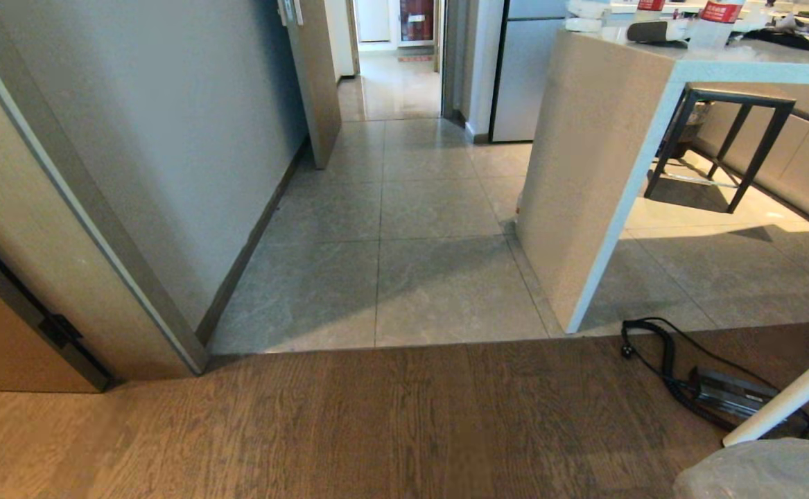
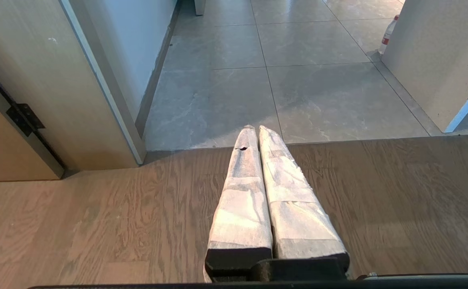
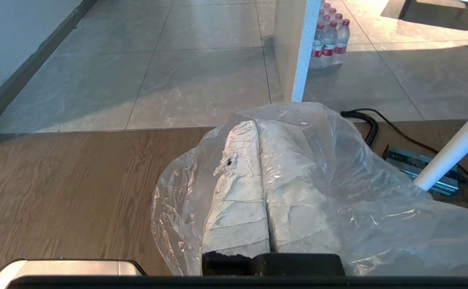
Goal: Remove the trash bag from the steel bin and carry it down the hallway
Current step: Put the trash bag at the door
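The hallway [image 1: 390, 194] is stretching straight ahead of me, its long run leading away past the wooden floor; the trash bag [image 3: 330, 188] is draping over my right tool [image 3: 258, 124], whose fingers are pressing together on its plastic; my left tool [image 2: 256, 128] is sitting pressed together, empty.

Crinkled translucent plastic trash bag [image 3: 338, 192] drapes over right claw [image 3: 258, 126], above the brown wood-plank floor [image 1: 349, 423]. Grey stone-tiled hallway [image 1: 404, 208] runs ahead of the planks. Beige stone bench [image 1: 584, 173] right of hallway; plastic water bottles [image 3: 330, 40] behind its end panel. Coiled black cable [image 1: 660, 360] right, on planks.
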`<state>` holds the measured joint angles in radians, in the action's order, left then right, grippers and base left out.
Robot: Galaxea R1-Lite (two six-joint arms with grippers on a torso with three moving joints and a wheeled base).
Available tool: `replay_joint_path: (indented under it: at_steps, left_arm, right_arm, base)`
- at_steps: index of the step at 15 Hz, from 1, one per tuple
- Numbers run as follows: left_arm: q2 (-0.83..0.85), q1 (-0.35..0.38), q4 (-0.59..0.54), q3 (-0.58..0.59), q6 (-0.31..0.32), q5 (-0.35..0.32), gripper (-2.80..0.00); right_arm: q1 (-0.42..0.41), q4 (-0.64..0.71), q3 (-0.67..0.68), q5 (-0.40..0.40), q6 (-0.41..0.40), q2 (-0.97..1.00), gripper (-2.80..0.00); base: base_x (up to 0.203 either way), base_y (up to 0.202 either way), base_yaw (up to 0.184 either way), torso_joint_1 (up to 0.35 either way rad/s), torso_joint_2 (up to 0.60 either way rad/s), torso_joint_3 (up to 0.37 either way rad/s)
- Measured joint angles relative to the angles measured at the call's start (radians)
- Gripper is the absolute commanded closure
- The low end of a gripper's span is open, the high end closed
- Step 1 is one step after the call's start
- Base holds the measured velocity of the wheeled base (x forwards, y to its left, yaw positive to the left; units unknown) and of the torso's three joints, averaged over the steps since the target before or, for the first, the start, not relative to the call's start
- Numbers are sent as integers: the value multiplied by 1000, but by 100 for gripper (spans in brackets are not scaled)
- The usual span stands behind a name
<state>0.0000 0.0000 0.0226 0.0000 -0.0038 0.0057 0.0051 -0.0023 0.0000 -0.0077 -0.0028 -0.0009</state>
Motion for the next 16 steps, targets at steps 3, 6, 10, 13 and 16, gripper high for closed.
replay_joint_path:
  at_steps: [3,6,10,13,16]
  left_arm:
    - [0,0,0,0,0,0,0]
    - [0,0,0,0,0,0,0]
    - [0,0,0,0,0,0,0]
    - [0,0,0,0,0,0,0]
    - [0,0,0,0,0,0,0]
  right_arm:
    - [1,0,0,0,0,0,0]
    - [1,0,0,0,0,0,0]
    - [0,0,0,0,0,0,0]
    - [1,0,0,0,0,0,0]
    - [0,0,0,0,0,0,0]
  base:
    - [0,0,0,0,0,0]
    - [0,0,0,0,0,0]
    - [0,0,0,0,0,0]
    - [0,0,0,0,0,0]
    - [0,0,0,0,0,0]
